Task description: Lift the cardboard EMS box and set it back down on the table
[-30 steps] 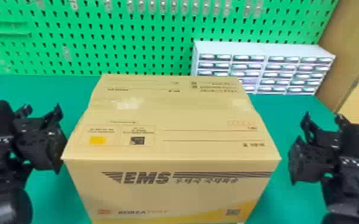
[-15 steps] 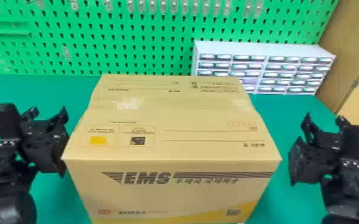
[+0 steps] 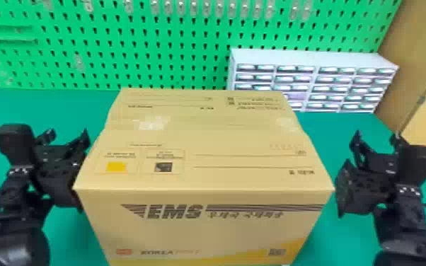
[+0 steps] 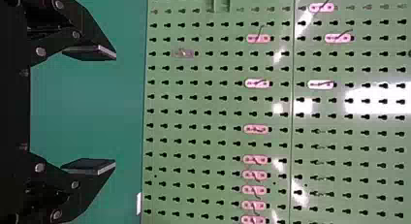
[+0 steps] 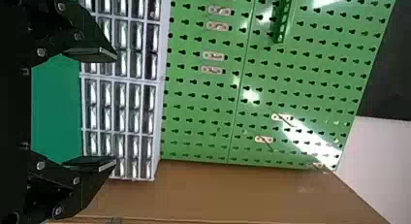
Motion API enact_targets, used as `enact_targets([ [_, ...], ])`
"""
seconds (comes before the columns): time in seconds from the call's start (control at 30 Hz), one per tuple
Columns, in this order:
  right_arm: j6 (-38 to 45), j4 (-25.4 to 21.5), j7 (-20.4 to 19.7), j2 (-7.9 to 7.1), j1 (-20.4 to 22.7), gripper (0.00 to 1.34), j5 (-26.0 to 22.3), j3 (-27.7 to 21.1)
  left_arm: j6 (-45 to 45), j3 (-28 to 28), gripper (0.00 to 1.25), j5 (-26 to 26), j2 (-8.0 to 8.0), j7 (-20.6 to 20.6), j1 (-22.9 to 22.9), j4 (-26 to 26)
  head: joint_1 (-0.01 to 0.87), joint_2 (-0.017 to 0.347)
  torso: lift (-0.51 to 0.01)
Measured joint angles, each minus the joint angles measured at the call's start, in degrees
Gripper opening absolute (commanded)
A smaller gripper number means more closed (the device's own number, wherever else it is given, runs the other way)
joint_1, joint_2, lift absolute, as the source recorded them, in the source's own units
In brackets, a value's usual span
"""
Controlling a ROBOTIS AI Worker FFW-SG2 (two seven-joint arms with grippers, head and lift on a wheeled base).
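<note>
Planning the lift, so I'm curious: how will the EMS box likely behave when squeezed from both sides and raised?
The EMS box looks like closed, straight-edged cardboard, so it should stay fairly stiff, though its side walls might bow. Its broad, flat-sided shape suggests it won't roll. Its weight can't be judged, as the top is closed.

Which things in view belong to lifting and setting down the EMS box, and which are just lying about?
Part of the job:
EMS box, on the table
table
left gripper, open, at the box's left
right gripper, open, at its right

Just there:
drawer cabinet, behind the box
pegboard with clips
</note>
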Motion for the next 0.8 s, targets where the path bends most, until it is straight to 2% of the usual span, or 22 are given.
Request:
enact_targets([
  [0.8,0.0,0.01,0.0,-0.11,-0.41,0.83,0.27,0.94,0.2,-1.15,0.79,0.54,0.0,0.0,0.1,0.01,0.678,-0.014,-0.092],
])
